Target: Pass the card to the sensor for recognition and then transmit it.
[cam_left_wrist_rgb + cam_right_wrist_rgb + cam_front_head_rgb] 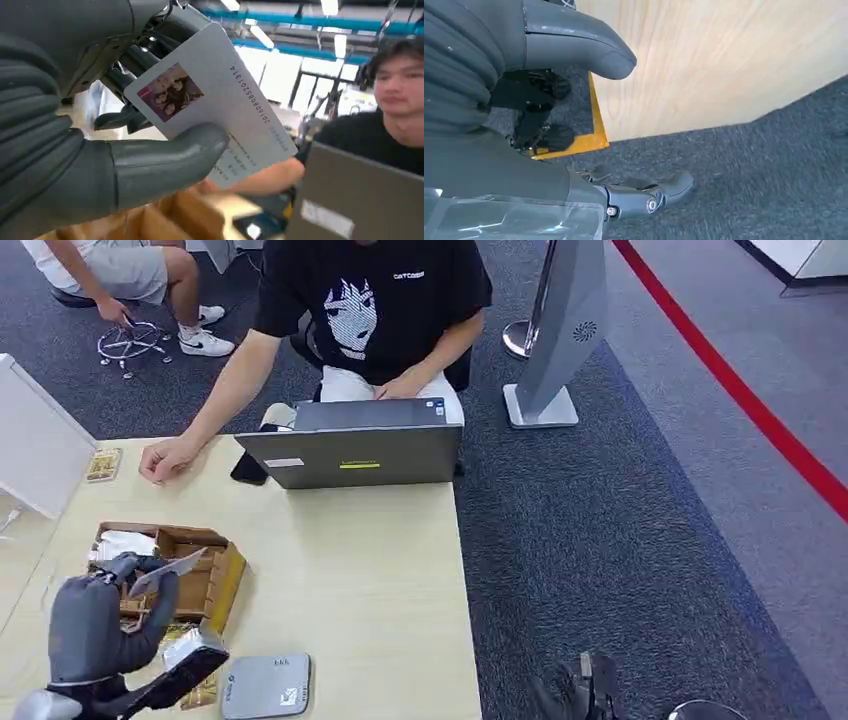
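My left hand [98, 628] is raised over the table's near left corner and pinches a white card [166, 570] between thumb and fingers. In the left wrist view the card [216, 102] shows a small photo and a printed number, with the thumb [165, 161] pressed on its face. A flat grey sensor box [266, 685] lies on the table just right of that hand. The card is above and to the left of it, not over it. My right hand [580, 692] hangs beside the table's right edge, fingers apart [651, 196], holding nothing.
An open brown cardboard box [205, 570] with dividers sits under the left hand. A person sits opposite behind a grey laptop [352, 452], one hand [166, 460] resting on the table. A white panel [35, 445] stands at far left. A grey floor stand [562, 330] is on the carpet.
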